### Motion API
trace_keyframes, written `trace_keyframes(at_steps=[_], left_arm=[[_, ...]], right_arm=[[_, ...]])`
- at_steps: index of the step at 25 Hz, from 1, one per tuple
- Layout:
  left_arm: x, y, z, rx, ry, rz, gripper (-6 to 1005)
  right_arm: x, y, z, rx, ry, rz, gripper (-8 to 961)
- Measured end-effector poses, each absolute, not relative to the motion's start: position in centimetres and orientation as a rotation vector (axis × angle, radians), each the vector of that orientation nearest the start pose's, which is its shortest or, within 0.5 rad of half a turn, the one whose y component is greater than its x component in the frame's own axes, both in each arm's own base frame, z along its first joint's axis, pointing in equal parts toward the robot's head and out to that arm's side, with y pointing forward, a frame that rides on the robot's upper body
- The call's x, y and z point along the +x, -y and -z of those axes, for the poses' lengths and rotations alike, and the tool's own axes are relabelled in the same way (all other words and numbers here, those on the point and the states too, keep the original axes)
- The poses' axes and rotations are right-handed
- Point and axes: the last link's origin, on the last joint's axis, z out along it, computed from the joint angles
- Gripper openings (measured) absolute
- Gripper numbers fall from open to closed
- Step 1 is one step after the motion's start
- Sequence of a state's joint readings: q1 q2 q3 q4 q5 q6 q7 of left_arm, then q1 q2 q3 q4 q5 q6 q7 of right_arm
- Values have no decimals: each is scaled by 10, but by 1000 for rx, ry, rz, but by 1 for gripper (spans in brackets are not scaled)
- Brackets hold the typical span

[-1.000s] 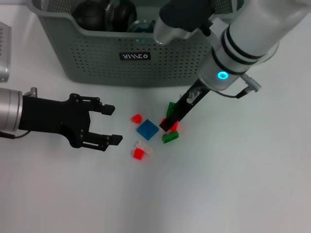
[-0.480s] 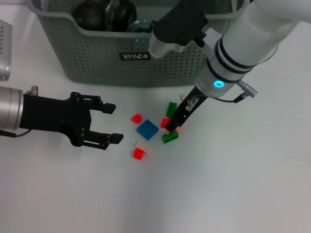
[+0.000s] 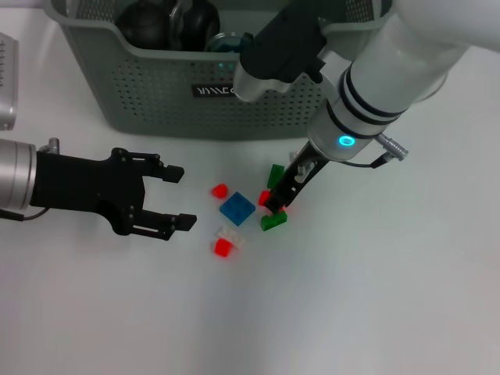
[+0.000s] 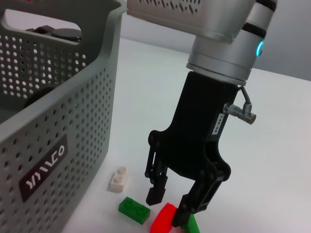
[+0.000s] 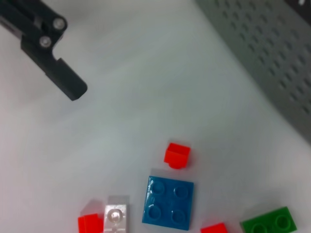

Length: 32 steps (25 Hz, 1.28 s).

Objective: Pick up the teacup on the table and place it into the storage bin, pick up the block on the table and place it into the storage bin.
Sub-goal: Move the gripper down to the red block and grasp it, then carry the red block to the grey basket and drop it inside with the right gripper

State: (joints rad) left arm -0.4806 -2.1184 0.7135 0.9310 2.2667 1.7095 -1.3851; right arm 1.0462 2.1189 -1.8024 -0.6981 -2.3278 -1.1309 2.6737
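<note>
Right gripper (image 4: pixel 171 210), fingers spread, straddles the red block (image 4: pixel 163 219) at 5 o'clock of the storage bin (image 3: pixel 156 101). Block looks light, rigid, slick; pinch flat sides. Left gripper (image 3: pixel 178 198) idles spread.

grey-green perforated storage bin (image 3: pixel 156 86), blue block (image 3: pixel 237 208), black claw (image 3: pixel 275 205)

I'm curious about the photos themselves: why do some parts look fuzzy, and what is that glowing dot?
Head view: the right end effector casts only a soft shadow on the table, and the dot is a cyan light ring on the arm's wrist. Right wrist view: the storage bin is out of focus, while the blue block is sharper and shows glare.
</note>
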Motion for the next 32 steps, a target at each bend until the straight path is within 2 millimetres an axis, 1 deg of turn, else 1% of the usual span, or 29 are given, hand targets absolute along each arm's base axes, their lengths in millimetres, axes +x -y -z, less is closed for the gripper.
trace_keyframes(at_steps=[9,14,20,32], left_arm=[[-269,-306,-12,-2934,432,331,795],[-269,-305,-12,-2931,435,331,795],[-269,-305,-12,-2930,435,334,797],[-268,-306,-12,-2931,431,337,796]], right_arm=[[123,-372,134,-2751,-734,635,452],[123,-371,134,-2752,-733,643,401],[124,-371,134,-2754,-730,653,237],[125,-370,133,-2754,-727,669,222]])
